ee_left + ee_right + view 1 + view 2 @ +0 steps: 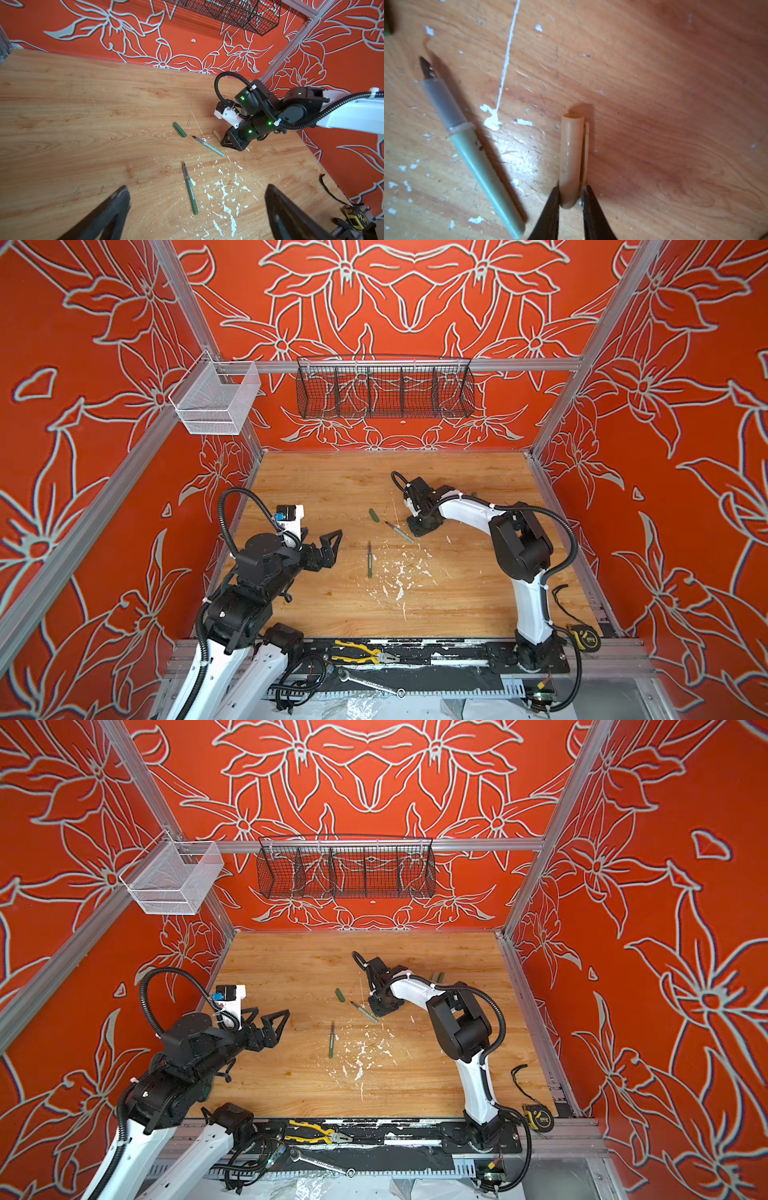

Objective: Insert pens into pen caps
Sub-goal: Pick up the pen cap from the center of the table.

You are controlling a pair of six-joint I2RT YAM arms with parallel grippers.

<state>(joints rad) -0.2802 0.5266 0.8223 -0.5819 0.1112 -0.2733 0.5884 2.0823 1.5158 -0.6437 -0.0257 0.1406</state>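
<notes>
The right gripper (570,197) pinches the rounded end of the smooth tan pen cap (572,153), which lies on the scratched wooden table (675,104) just beside the pale green pen (475,153). The left gripper (196,187) is spread wide and holds nothing.

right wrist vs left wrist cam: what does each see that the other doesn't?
Right wrist only: the right gripper pinching the tan cap at its rounded end, clip visible. Left wrist only: the dark green pen, the green cap in full, the open left gripper, the black wire basket. Both: the pale green pen, uncapped on the wooden table, and the tan cap, partly hidden in the left wrist view.
</notes>
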